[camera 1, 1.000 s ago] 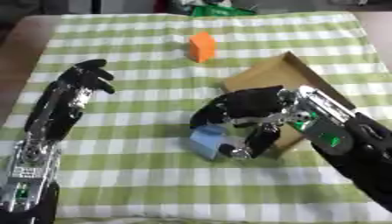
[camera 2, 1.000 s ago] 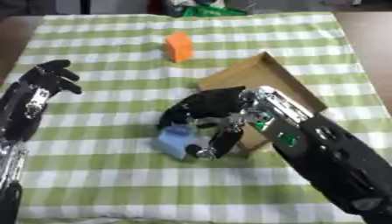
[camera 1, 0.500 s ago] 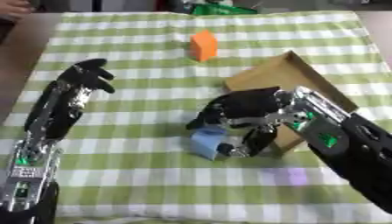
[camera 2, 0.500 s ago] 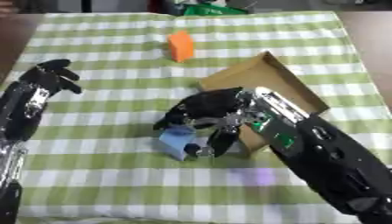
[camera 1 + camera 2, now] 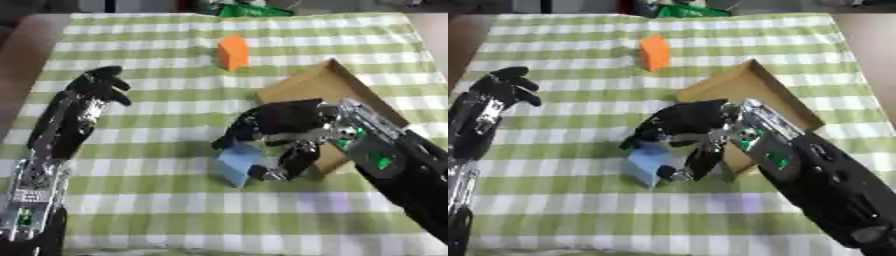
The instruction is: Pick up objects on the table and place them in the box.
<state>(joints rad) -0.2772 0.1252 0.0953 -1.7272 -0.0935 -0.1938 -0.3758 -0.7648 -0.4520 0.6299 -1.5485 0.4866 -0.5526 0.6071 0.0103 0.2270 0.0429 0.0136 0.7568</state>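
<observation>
A light blue block [image 5: 236,162] lies on the green checked cloth just left of the brown cardboard box [image 5: 328,90]. My right hand [image 5: 280,125] is curled over it, fingers along its top and thumb [image 5: 293,162] down its right side. An orange block [image 5: 232,51] stands upright farther back, left of the box's far corner. Over the cloth's left side my left hand [image 5: 94,90] hangs with relaxed fingers, holding nothing.
The green checked tablecloth [image 5: 157,200] covers the table. A green object [image 5: 254,10] lies at the far edge. My right forearm [image 5: 394,170] crosses the near end of the box. Bare cloth lies between the two hands.
My right hand has stayed curled over the blue block, which has barely shifted. The left hand keeps its place.
</observation>
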